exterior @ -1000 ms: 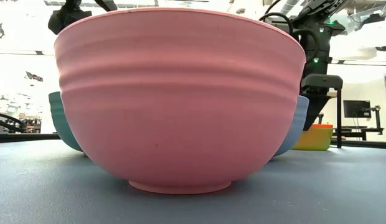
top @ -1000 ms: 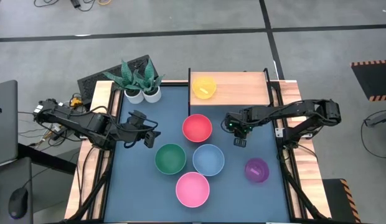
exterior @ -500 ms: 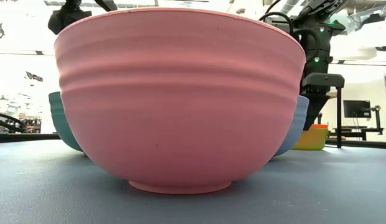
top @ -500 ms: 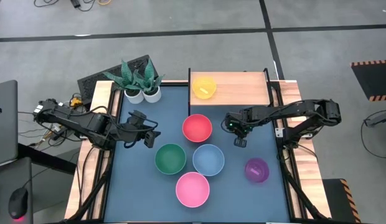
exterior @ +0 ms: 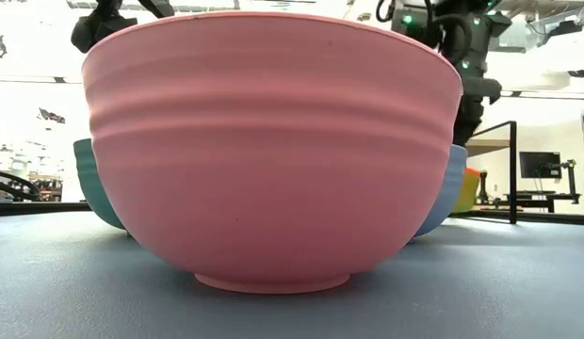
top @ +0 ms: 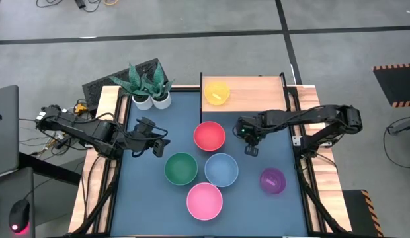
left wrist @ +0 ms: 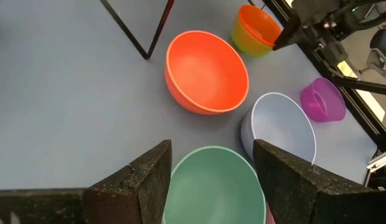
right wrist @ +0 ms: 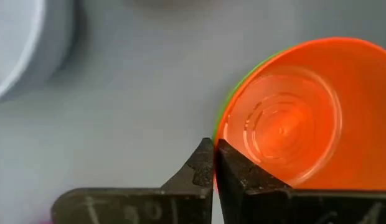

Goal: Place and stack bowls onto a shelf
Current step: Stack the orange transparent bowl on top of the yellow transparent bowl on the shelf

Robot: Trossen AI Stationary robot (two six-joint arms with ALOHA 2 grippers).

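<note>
Item 1: right claw [right wrist: 215, 163], clenched on the rim of the small red bowl [right wrist: 286, 130]; the fingers meet tip to tip at the rim's edge. The bowl is orange-red, stacked inside a yellow-green one, and sits mouth up right under the claw, so the arm hides it from above. Whether the outer one touches the table [top: 145, 198] cannot be told

Item 2: shelf [top: 254, 92], at the table's back edge, near this claw and past it. The yellow bowl [top: 217, 92] stands at the shelf's end, on the side toward the left arm; the rest of the board is bare

Item 3: red-pink bowl [top: 209, 136], on the table just beside the claw, on the side toward the left arm

Item 4: blue bowl [top: 221, 169], near the claw, on the side away from the shelf; it touches or nearly touches the green bowl [top: 181, 168]

Item 5: purple bowl [top: 272, 180], near the claw, toward the table's front, standing apart from the others

Item 6: pink bowl [top: 204, 201], farthest from the claw, just in front of the green and blue ones

Item 7: left claw [left wrist: 211, 163], released and empty, well apart from the right claw, with the green bowl just ahead of its fingers

Item 8: plant pots [top: 152, 99], two, white, at the back, beside the shelf
</note>
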